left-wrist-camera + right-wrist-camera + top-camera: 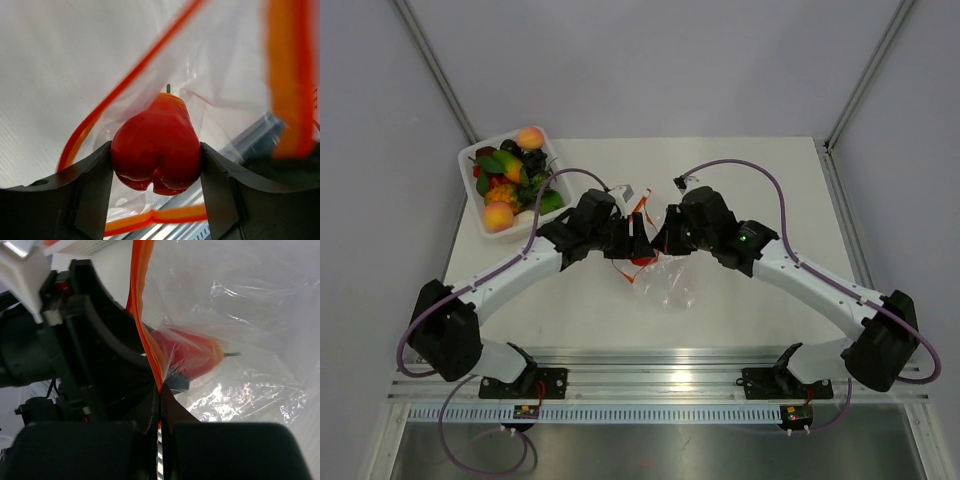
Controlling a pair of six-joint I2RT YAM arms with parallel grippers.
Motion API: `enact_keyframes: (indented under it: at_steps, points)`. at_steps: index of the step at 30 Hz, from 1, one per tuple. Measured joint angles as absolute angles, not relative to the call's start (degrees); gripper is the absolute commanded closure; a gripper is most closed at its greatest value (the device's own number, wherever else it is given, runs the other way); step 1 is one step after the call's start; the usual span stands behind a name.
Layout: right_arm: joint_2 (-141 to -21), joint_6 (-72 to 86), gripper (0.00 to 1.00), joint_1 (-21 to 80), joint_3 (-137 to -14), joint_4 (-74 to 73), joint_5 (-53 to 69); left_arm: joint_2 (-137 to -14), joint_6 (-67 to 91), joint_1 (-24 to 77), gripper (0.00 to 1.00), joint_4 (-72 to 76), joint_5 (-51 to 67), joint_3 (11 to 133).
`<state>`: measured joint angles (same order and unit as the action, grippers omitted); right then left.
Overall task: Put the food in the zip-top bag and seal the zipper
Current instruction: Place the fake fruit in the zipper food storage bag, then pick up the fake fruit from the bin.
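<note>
Left wrist view: a red fruit [157, 145], glossy, lobed at the base and tipped with a short green stem, sits clamped between the curved black jaws of the left gripper [155, 152]. It has been carried into the mouth of the bag [225, 70], and the zipper [125, 82] loops around it as a thin orange-red band. From the right wrist the same fruit shows through the film, so it looks to lie inside the bag. The right gripper [159, 402] has its jaws pressed together on the zipper strip, holding that edge of the mouth up.

The bag is thin, clear and crinkled, catching bright glints. It would probably fold or cling rather than hold its shape. If the left jaws spread here, the smooth, rounded fruit could roll back out of the mouth. Pulling the gripper out could drag the limp film with it. The narrow strip could also slip from the right pinch, letting the mouth collapse onto the left jaws.

Seen from above, both arms meet over the bag at mid-table [750, 320]. The white tray [472, 158] of remaining fruit, a peach [530, 137] among them, stands well apart at the far left.
</note>
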<state>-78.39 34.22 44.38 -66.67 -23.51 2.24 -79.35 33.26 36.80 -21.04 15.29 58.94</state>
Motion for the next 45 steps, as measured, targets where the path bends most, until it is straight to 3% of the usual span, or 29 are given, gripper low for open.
enact_keyframes:
  at_steps: [2, 4, 7, 11, 18, 22, 27, 31, 34, 37, 45]
  points:
    - [-76.7, 34.7, 1.0, 44.4, -66.0, -23.1, 3.2, -82.1, 33.2, 36.8, 0.66, -21.0, 15.3, 60.5]
    - [-75.2, 35.1, 1.0, 44.4, -65.2, -22.7, 3.7, -84.0, 33.2, 36.8, 0.37, -21.0, 15.6, 62.1]
    - [-73.8, 36.2, 1.0, 44.4, -64.3, -22.6, 3.6, -85.7, 32.5, 36.9, 0.13, -21.1, 16.4, 64.5]
    - [-73.4, 37.0, 1.0, 44.4, -63.7, -22.9, 2.1, -85.8, 30.4, 37.1, 0.01, -23.4, 16.4, 66.6]
    - [-73.5, 37.8, 1.0, 44.4, -63.5, -24.8, -1.2, -79.6, 25.2, 37.2, 0.01, -34.0, 14.7, 69.3]
    - [-74.5, 37.9, 1.0, 44.4, -63.5, -25.0, -2.6, -73.3, 22.5, 35.2, 0.11, -39.6, 13.3, 71.1]
    - [-75.0, 37.8, 1.0, 44.4, -62.9, -24.6, -3.2, -70.0, 22.1, 18.9, 0.1, -44.3, 11.3, 71.8]
    - [-75.0, 37.8, 1.0, 44.4, -60.9, -23.0, -2.5, -71.7, 23.2, 10.0, 0.1, -48.0, 3.0, 74.1]
    - [-75.0, 37.7, 1.0, 44.4, -59.6, -22.0, -1.1, -74.8, 24.0, 5.8, 0.01, -48.9, -3.3, 77.1]
    - [-75.0, 37.3, 0.97, 44.4, -59.0, -21.2, 0.5, -80.0, 24.4, 2.0, 0.01, -49.3, -10.9, 79.7]
    - [-75.0, 36.8, 0.9, 44.4, -57.7, -19.1, 2.6, -93.5, 23.8, -4.4, 0.01, -50.0, -16.1, 83.6]
